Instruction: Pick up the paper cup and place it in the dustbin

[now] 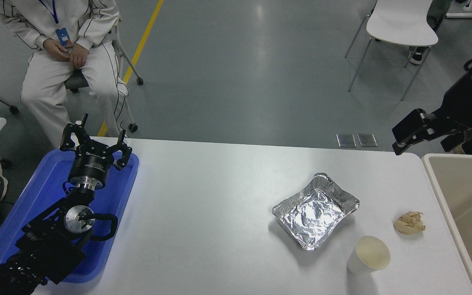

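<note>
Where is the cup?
The cup stands at the table's near right, just in front of the foil tray, with the bin off to its right.

Bright overhead light, floor glare, sharp

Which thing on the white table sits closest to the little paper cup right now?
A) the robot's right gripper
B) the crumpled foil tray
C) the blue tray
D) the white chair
B: the paper cup stands upright near the table's front edge, and the foil tray lies just beyond it to the left, nearer than the beige wad; the right gripper is far off, above the table's far right corner.
</note>
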`<control>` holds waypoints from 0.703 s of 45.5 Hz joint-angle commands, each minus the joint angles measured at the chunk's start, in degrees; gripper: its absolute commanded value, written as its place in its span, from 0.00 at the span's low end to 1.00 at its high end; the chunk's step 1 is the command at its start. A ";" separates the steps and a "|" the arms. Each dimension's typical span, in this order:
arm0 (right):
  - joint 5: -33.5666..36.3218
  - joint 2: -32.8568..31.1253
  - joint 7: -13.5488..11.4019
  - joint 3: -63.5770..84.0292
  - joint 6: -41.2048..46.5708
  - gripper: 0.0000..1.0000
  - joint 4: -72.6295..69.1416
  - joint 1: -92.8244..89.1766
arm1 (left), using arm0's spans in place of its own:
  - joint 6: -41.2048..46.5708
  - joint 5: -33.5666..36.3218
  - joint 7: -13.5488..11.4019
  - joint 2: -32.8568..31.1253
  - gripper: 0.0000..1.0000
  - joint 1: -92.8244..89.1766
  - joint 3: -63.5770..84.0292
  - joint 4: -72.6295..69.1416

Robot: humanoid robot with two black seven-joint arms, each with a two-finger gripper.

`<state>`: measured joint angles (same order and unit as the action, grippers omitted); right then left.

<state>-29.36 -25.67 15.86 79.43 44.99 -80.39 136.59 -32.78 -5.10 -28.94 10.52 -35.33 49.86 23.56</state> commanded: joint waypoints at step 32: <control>0.18 -3.95 0.04 -5.16 0.01 0.99 -0.11 -24.43 | 0.00 0.00 -0.06 0.03 1.00 0.08 0.06 0.00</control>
<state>-29.30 -29.21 15.90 76.18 45.00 -80.48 120.84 -32.79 -5.10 -28.98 10.55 -35.25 49.86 23.57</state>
